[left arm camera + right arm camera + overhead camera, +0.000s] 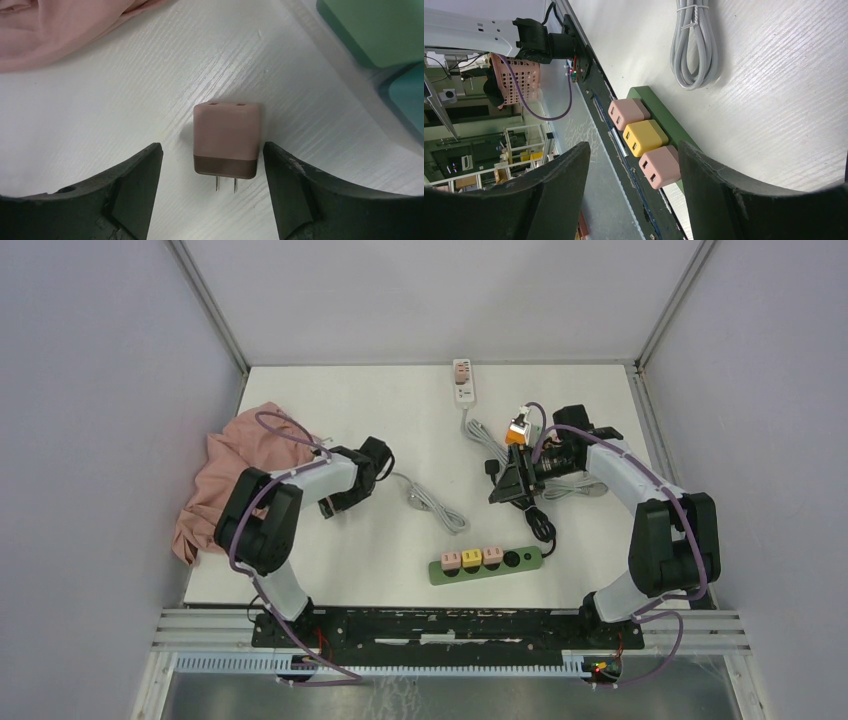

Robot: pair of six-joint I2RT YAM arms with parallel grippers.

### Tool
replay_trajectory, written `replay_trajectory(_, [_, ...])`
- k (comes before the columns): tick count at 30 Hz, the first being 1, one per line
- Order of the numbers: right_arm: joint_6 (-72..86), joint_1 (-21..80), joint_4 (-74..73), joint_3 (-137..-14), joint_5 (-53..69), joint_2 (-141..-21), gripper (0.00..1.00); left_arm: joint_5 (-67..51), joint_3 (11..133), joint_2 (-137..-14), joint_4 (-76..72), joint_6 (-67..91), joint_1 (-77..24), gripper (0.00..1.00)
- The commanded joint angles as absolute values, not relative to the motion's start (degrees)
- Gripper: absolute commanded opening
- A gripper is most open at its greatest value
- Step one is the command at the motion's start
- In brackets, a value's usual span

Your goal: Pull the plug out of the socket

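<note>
1. The left gripper [212,146] is released. Its jaws stand apart around a loose plug [226,135] that lies flat on the bench [100,110], prongs pointing back toward the wrist.
2. One finger [280,170] sits just beside the plug's side, and the other shows a clear gap. This plug looks already off its socket, so the step is probably to pick it up.
3. To do that well, close the jaws on the plug, then rise straight up. A sideways swing would let the near finger drag the plug.
4. A cloth [50,30] lies past the fingertips and off to one side, so lift away from it.
5. The right gripper [634,146] is also released and holds nothing. The strip [644,95] lies ahead of its fingertips with three seated plugs [644,137].
6. For the next pull, I would grip one plug by its flat sides and draw it along the prongs. The strip may lift unless it is pinned down.
7. A cable [694,45] lies coiled beyond the strip.
</note>
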State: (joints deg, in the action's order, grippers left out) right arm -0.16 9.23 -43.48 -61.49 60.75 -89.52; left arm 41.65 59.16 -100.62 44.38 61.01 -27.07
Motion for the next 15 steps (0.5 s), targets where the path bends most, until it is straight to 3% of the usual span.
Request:
replay_trajectory(1, [-1.62,9.03,-43.45,-63.86,62.16,-87.74,0.71,39.17,55.91,-96.43,42.33,62.52,-26.92,0.82])
replay_trajectory(6, [-6.79,9.03,-46.52,-64.58,63.97,-87.51,0.71,33.87,49.59,-84.31,32.93,56.59,-26.99,0.85])
replay_trajectory(11, [-18.11,9.00,-51.87,-65.20,67.47,-85.71,0.75,24.45,41.81,-69.85,20.94,47.62,-27.45,1.00])
replay_trajectory(15, [-25.01,9.05,-54.46,-64.73,67.73,-82.79,0.76,10.34,33.76,-58.03,6.68,38.89,-27.48,0.99])
